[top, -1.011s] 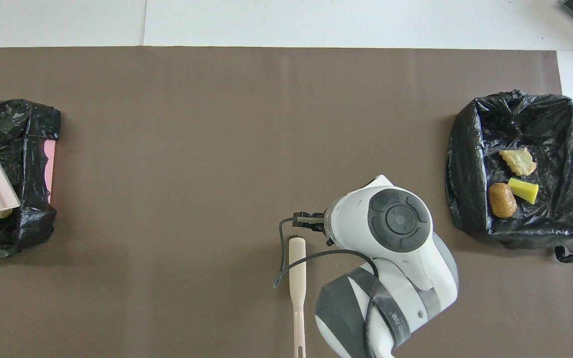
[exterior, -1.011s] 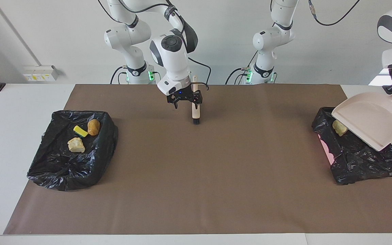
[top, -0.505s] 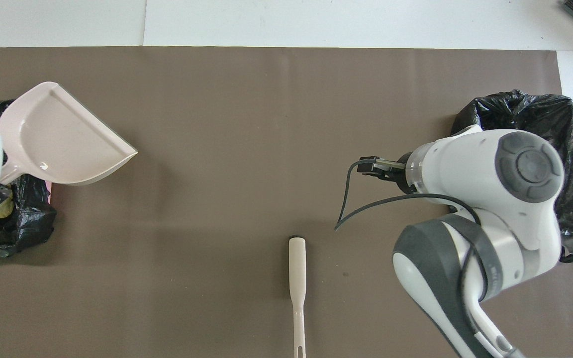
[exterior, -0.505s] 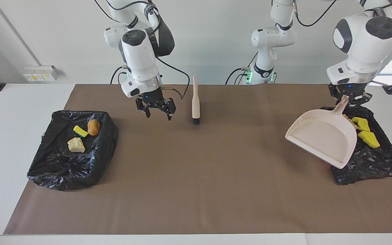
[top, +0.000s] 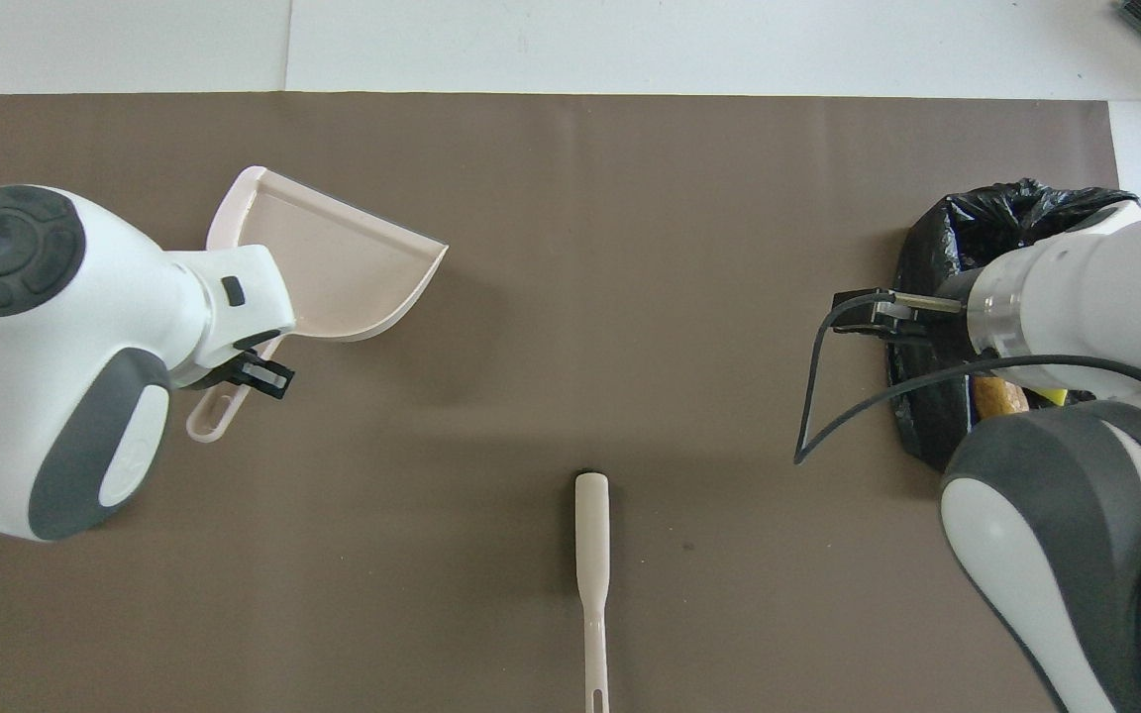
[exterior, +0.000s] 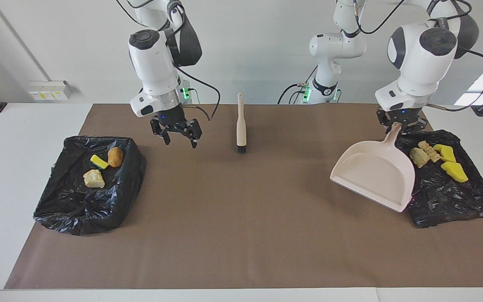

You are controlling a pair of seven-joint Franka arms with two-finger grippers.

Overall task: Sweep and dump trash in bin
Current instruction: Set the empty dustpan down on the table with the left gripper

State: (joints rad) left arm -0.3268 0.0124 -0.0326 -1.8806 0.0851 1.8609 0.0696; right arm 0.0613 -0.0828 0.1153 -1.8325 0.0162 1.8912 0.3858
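Observation:
Trash lies in two black-lined bins. The bin (exterior: 57, 209) at the right arm's end holds a yellow sponge chunk (exterior: 98, 161), a brown lump (exterior: 115, 156) and a beige lump (exterior: 94, 178). The bin (exterior: 455, 203) at the left arm's end holds tan lumps (exterior: 419, 157) and yellow chunks (exterior: 454, 172). My left gripper (exterior: 400, 126) is shut on the handle of the pale pink dustpan (exterior: 373, 174), which hangs tilted and empty over the mat beside that bin. My right gripper (exterior: 177, 134) hangs open and empty over the mat, between its bin and the brush (exterior: 240, 126).
The cream brush (top: 591, 555) lies on the brown mat (exterior: 241, 218) near the robots, bristles pointing away from them. In the overhead view the dustpan (top: 333, 267) pokes out past the left wrist, and the right arm covers most of its bin (top: 1006, 213).
The left arm swung the dustpan off its bin toward the middle, uncovering the scraps in it. The right gripper, still open, drew away from the brush toward its own bin.

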